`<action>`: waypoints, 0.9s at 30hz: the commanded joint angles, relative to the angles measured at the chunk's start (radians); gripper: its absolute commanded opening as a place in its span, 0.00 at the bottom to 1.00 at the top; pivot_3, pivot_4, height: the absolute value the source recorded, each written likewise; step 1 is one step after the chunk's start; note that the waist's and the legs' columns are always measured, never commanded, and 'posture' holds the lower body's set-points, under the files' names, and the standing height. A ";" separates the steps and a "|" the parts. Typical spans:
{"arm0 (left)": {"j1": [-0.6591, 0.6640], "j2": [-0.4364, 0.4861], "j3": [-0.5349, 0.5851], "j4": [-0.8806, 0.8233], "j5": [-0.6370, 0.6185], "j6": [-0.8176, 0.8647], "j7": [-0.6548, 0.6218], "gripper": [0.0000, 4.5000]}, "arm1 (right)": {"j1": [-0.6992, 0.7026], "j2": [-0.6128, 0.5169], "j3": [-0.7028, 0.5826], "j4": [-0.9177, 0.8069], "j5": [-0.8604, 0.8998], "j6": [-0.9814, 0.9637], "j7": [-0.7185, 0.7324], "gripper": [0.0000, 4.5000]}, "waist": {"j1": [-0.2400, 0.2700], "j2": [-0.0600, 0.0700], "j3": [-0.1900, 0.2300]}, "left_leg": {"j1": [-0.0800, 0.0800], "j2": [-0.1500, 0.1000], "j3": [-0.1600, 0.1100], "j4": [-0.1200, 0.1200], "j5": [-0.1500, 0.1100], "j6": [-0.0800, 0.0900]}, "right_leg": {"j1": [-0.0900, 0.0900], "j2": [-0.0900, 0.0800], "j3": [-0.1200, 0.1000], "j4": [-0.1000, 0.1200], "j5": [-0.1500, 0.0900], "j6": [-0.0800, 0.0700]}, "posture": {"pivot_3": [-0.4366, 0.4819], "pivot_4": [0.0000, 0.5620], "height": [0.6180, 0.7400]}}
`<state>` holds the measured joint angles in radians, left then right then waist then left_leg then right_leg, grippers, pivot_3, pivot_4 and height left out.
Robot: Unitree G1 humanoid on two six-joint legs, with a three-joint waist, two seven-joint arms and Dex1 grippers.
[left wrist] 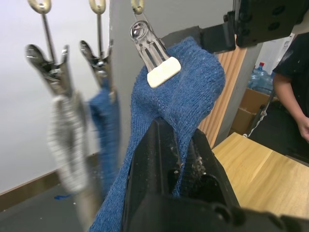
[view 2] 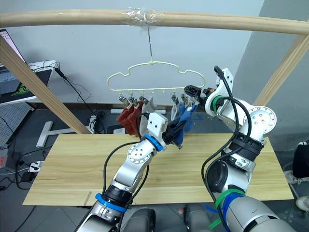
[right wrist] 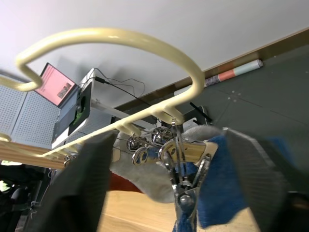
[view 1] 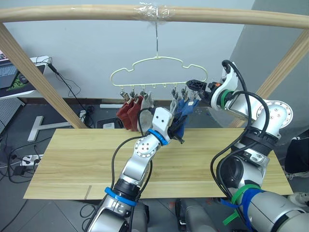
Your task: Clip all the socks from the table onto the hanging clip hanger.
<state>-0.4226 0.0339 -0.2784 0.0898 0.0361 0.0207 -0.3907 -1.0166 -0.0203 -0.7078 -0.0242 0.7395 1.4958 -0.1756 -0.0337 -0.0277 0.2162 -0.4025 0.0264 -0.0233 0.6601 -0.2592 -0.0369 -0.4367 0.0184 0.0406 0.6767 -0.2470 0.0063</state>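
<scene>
wall (view 1: 91, 43): plain pale grey | floor (view 1: 19, 130): dark, cables and power strip (view 1: 30, 158) beside it | wooden pole frame (view 1: 72, 13): crossing before wall | laptop (view 1: 9, 72): left of frame

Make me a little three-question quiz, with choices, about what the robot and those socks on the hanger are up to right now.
1. Where does the clip hanger hang?
A. From the wooden pole overhead
B. From a wall hook
C. From a person's hand

2. What colour is the sock held by the left gripper?
A. Rust red
B. Blue
C. Light grey

3. How many socks lie on the table?
A. Three
B. One
C. None

Answers: 1 A, its hook goes up to the taped spot on the pole. 2 B, the left wrist view shows blue knit between the black fingers, under a clip. 3 C, the planks are bare and the socks hang from the clips.
</scene>
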 commanded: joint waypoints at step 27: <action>0.312 0.603 0.580 -0.256 -0.411 0.414 -0.309 0.99 | 0.571 -0.681 0.476 -0.288 -0.128 -0.574 0.736 1.00 | -0.021 0.000 0.003 | 0.001 0.003 0.000 -0.001 0.000 0.000 | -0.002 0.004 0.000 -0.001 -0.001 0.001 | 0.51 0.33 1.00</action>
<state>-0.1180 0.6108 0.2594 -0.1202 -0.3446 0.4175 -0.6728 -0.4465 -0.6782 -0.2153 -0.2882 0.6319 0.9911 0.5150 -0.0543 -0.0275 0.2196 -0.4019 0.0295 -0.0233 0.6593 -0.2595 -0.0366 -0.4387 0.0221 0.0408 0.6751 -0.2480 0.0070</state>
